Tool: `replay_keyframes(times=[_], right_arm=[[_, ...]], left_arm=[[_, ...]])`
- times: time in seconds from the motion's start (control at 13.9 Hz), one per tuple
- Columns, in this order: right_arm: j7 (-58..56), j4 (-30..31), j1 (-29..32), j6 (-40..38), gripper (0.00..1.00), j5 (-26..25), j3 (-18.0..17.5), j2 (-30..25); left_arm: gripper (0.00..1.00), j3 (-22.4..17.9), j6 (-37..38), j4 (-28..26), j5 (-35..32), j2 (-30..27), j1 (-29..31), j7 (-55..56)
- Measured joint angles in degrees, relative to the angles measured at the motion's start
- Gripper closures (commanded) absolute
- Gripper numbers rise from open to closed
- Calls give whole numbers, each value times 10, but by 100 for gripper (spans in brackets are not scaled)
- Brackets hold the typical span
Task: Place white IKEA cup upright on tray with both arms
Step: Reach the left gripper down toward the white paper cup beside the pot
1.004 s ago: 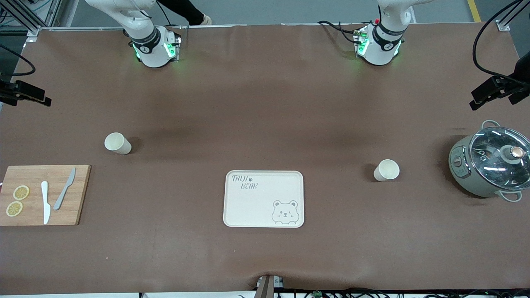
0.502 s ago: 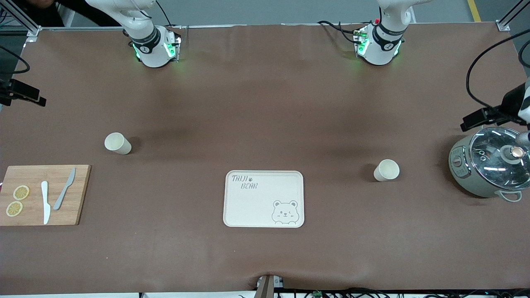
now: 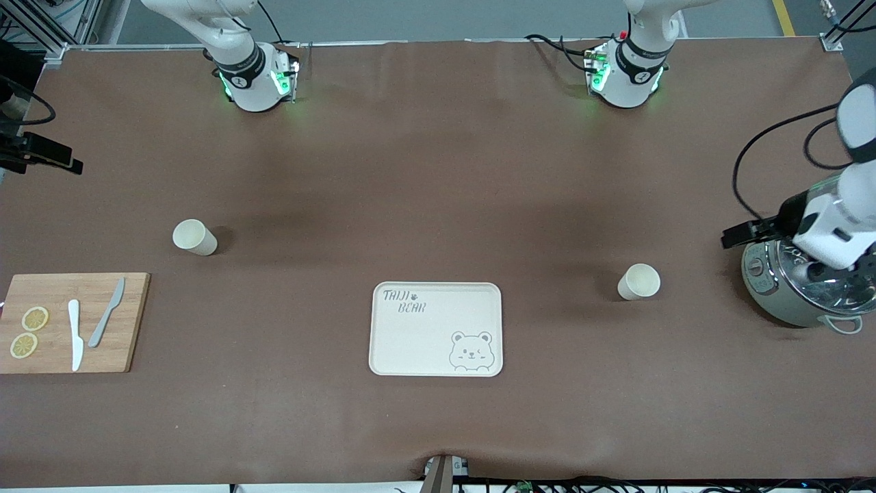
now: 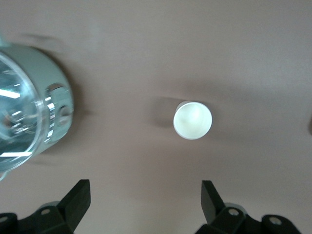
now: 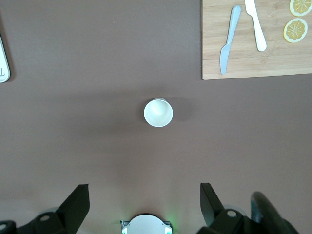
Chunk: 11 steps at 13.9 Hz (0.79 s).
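Two white cups stand upright on the brown table. One cup stands between the cream tray and the pot, toward the left arm's end. My left gripper hangs open over the table next to the pot, short of this cup, with nothing between its fingers. The other cup is toward the right arm's end. My right gripper hangs open high over that end's table edge, holding nothing. The tray lies near the middle with nothing on it.
A grey-green pot with a glass lid sits at the left arm's end, partly under the left arm. A wooden cutting board with two knives and two lemon slices lies at the right arm's end.
The left arm has swung in from the table edge to over the pot, toward the nearby cup. The right gripper has barely shifted. Both cups and the tray are still.
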<state>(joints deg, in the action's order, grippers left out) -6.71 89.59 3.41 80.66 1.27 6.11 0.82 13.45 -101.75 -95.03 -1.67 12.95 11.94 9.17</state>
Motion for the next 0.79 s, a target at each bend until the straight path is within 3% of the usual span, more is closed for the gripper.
replay_keyframes(times=[0.36,0.79], right_arm=[[0,1,0,0,0,0,0,1],[0,3,2,-3,0,0,1,23]], left_arm=[[0,0,-162,-92,0,67,-20,3],[15,0,-234,-122,0,113,-16,3]])
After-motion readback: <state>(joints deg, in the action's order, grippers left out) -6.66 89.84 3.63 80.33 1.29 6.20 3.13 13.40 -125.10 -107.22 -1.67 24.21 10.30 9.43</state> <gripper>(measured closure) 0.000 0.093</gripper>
